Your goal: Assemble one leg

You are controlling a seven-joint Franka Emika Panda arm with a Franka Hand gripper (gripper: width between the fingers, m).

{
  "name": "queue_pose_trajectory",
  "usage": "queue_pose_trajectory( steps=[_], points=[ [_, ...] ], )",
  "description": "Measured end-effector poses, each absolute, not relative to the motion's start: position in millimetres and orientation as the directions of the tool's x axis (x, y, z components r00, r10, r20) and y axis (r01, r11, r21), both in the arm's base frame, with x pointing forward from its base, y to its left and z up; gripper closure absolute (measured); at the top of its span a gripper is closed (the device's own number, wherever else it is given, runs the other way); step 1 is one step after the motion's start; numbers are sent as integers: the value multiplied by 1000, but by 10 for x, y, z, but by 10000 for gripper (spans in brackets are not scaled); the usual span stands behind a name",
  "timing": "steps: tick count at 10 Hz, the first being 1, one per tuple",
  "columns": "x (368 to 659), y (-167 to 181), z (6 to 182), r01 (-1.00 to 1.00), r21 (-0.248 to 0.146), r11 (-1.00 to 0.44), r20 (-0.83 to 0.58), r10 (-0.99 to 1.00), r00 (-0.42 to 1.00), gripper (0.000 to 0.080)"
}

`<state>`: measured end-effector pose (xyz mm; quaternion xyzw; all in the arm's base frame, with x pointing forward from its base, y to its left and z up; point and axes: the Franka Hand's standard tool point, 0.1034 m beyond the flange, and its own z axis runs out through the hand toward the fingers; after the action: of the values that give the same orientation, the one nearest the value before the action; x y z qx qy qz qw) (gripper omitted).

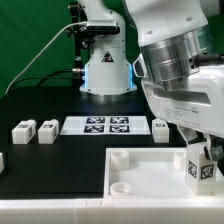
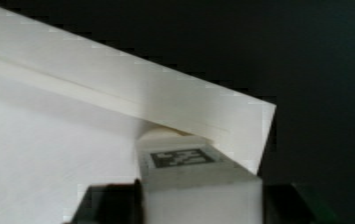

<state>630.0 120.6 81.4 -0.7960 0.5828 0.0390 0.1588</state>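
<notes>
Your two-finger gripper (image 1: 203, 150) clamps the small white plastic rectangular leg (image 1: 200, 168) (marker showing) at five o'clock, over the large white square tray-like piece (image 1: 140, 172); seating remains.

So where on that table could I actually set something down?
Bare black table lies between the robot base and the marker board. It is crowded at the exterior view's right, where the pincer holds a leg over the tray.

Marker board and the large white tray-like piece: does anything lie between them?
Nothing: the exterior view shows bare black table between the marker board and the tray-like piece.
</notes>
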Motion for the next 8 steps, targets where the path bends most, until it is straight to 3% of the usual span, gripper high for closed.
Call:
queue_pose_trajectory(
  steps=[1,3,4,5,7,8],
  points=[
    [6297,1195,815,-952,-218,-216,-262,-926,270,491],
    [6284,1201,808,-935,-230,-269,-252,-912,324,491],
    [6282,1196,801,-934,-230,-273,-251,-911,328,302],
    [6278,1159,791,-856,-250,-452,-207,-839,503,200],
    [6337,1173,832,-632,-265,-728,-94,-633,768,160],
    [6328,1170,821,-593,-273,-758,-82,-596,799,152]
  ],
)
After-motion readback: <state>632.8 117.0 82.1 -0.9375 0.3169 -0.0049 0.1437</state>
